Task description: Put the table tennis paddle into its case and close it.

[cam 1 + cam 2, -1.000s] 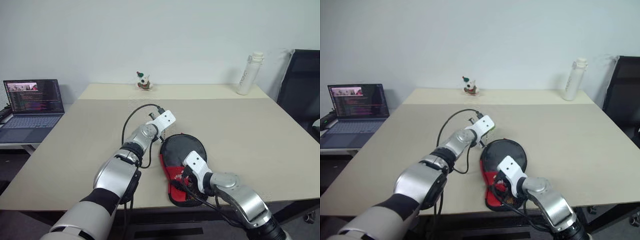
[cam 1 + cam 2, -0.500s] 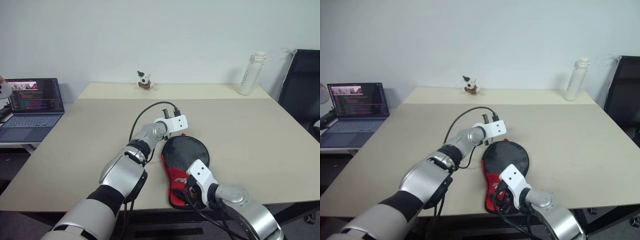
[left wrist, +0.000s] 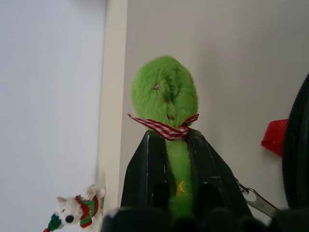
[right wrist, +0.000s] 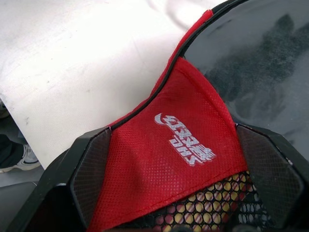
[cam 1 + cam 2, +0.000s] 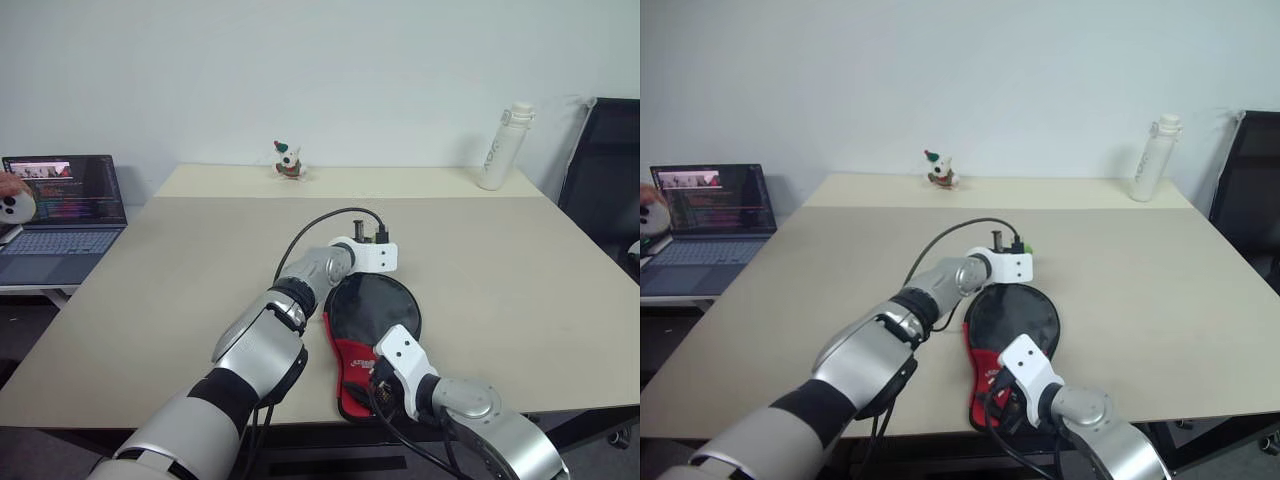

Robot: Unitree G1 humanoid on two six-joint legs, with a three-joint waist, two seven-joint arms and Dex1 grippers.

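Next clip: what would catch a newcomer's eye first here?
The black-and-red paddle-shaped fabric case lies near the beige table's front edge. The left gripper is shut on its fuzzy green pull charm by the round end; the right gripper straddles the red lower part.

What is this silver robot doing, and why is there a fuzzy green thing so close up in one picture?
It is a robot with two arms, and each arm ends in a gripper of two black fingers. Two pictures come from cameras in its head, looking down at a beige table. The other two come from little cameras on its wrists, so everything looks huge there.

The fuzzy thing is a green pull charm on the zipper of the case, a black and red paddle pouch lying on the table. The left gripper is pinching that charm. The right gripper is wide open around the case's red end.

Further back stand a toy dog and a white bottle. A laptop sits beside the table.
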